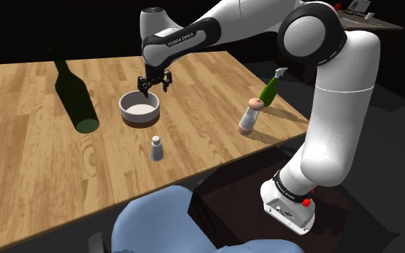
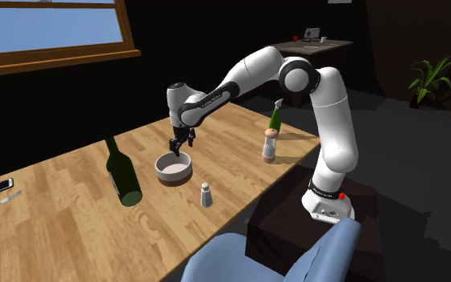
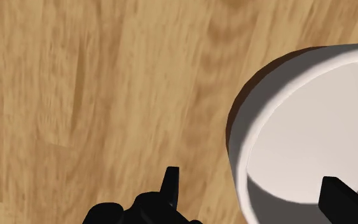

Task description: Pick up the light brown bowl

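Observation:
The bowl (image 1: 139, 108) is pale grey-white with a dark brown base and stands on the wooden table (image 1: 35, 158), near its middle. My black gripper (image 1: 155, 88) hangs just above the bowl's far rim, open and holding nothing. The second exterior view shows the gripper (image 2: 181, 145) right over the bowl (image 2: 174, 168). In the wrist view the gripper (image 3: 254, 191) straddles the rim of the bowl (image 3: 311, 127): one finger is over the bare wood outside, the other over the bowl's inside. Neither finger touches the bowl.
A dark green bottle (image 1: 75, 93) stands beside the bowl on the shoulder view's left. A small shaker (image 1: 157, 148) stands in front of the bowl. A pepper mill (image 1: 249, 116) and a green spray bottle (image 1: 271, 88) stand near the table's right edge. A blue chair (image 1: 165, 223) sits below.

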Tool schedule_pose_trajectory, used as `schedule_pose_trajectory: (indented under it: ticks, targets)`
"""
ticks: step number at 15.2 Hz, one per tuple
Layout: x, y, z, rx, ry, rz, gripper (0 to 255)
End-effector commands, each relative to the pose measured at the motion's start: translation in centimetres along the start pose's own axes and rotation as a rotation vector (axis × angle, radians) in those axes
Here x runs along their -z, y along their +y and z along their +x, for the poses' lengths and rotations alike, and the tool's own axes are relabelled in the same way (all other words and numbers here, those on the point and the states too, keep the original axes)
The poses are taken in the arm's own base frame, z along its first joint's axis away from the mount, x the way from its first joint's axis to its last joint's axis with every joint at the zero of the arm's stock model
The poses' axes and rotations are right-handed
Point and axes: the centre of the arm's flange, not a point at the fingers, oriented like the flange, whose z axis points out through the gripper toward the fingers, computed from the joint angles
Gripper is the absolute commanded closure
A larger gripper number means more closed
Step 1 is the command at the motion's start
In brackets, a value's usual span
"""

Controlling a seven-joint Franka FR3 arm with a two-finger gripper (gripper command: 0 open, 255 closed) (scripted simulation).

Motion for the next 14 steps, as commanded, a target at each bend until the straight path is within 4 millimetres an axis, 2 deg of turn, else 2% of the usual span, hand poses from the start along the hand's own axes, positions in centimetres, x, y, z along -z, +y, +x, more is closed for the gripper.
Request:
schedule_pose_trajectory:
  ticks: [1,5,7,8,14]
  targets:
    - [-1.0,-0.1,0.0,0.0,0.0,0.0,0]
    - [-3.4,-0.2,-0.1,0.0,0.0,0.0,0]
    - [-3.4,-0.2,-0.1,0.0,0.0,0.0,0]
    - [-3.3,-0.2,-0.1,0.0,0.0,0.0,255]
    - [-3.3,-0.2,-0.1,0.0,0.0,0.0,255]
